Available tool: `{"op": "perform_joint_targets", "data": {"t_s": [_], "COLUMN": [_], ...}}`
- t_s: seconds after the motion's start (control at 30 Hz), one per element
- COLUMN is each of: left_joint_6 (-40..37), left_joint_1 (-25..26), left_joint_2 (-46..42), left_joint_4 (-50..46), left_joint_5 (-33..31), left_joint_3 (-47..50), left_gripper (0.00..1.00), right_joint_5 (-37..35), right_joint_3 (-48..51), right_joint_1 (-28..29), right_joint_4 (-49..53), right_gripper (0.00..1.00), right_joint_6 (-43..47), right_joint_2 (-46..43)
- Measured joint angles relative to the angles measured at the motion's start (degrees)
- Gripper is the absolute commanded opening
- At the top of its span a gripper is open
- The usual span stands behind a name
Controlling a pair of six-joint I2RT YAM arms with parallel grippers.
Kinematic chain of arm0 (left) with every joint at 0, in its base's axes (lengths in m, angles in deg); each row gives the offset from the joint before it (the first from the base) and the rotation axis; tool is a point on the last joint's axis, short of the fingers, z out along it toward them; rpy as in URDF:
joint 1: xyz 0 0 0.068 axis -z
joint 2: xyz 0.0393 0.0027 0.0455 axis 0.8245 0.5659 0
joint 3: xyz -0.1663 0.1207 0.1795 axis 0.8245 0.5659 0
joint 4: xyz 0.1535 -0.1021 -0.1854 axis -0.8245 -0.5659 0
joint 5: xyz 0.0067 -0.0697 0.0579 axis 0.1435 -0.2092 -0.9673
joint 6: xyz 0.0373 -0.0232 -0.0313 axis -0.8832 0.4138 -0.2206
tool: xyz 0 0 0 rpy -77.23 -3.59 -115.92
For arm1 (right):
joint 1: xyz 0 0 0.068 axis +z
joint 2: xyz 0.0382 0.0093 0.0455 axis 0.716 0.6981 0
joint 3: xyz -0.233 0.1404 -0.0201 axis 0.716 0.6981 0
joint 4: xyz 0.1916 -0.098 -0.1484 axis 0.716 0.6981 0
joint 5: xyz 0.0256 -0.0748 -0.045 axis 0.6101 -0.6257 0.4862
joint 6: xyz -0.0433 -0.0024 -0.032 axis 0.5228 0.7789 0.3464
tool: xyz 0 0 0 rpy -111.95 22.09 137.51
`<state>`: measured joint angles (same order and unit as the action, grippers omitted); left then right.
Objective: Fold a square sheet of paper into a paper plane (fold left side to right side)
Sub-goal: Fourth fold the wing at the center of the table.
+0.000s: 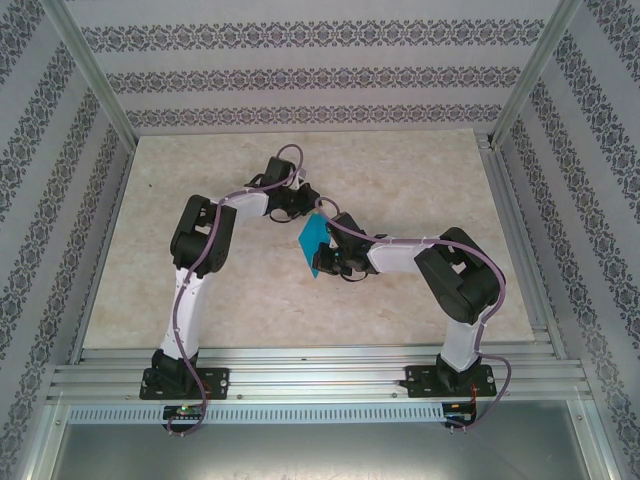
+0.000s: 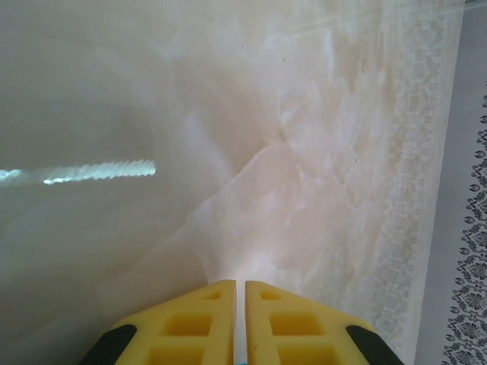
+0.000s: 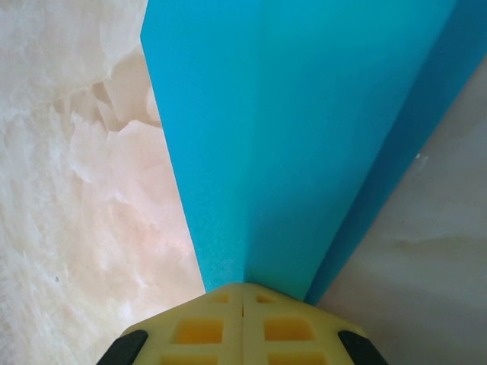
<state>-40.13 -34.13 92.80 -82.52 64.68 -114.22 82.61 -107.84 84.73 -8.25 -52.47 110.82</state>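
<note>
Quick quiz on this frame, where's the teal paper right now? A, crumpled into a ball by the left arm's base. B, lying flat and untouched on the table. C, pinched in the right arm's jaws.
C: in the right wrist view the teal paper fans out from between the shut jaws of the right gripper, creased but not crumpled.

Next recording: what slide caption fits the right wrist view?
Right hand shut on the creased teal paper, pale marbled table behind.
</note>
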Motion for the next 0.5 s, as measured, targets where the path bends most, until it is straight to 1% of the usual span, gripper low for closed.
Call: {"op": "perform_joint_targets", "data": {"t_s": [0.13,0.23,0.33,0.43,0.5], "left_joint_6": [-1.75,-3.30,-4.74,-6.23,-7.02], "left_joint_1": [-0.90,-2.64,-4.96,-7.02,-7.65], "left_joint_2": [-0.09,-2.34,-9.09,-18.78,-25.51], "left_joint_4": [-0.37,-1.07,-1.49,-1.55,-1.01], "left_joint_5": [-0.94,-1.75,-2.75,-3.78,-4.22], "left_joint_3": [-0.76,1.03,6.95,14.64,19.89], "left_gripper": [0.19,0.23,0.24,0.25,0.25], "right_joint_5": [0.13,0.68,2.40,4.72,6.29], "right_joint_3": [0.02,-0.02,0.02,0.07,0.07], "right_joint_1": [0.00,-0.13,-0.98,-2.38,-3.58], "right_joint_4": [-0.09,0.90,2.84,4.02,4.02], "right_gripper": [0.07,0.09,0.12,0.16,0.16], "right_joint_6": [1.18,2.56,3.45,4.04,4.15], "right_joint_2": [-0.20,-0.68,-1.57,-3.45,-5.46]}}
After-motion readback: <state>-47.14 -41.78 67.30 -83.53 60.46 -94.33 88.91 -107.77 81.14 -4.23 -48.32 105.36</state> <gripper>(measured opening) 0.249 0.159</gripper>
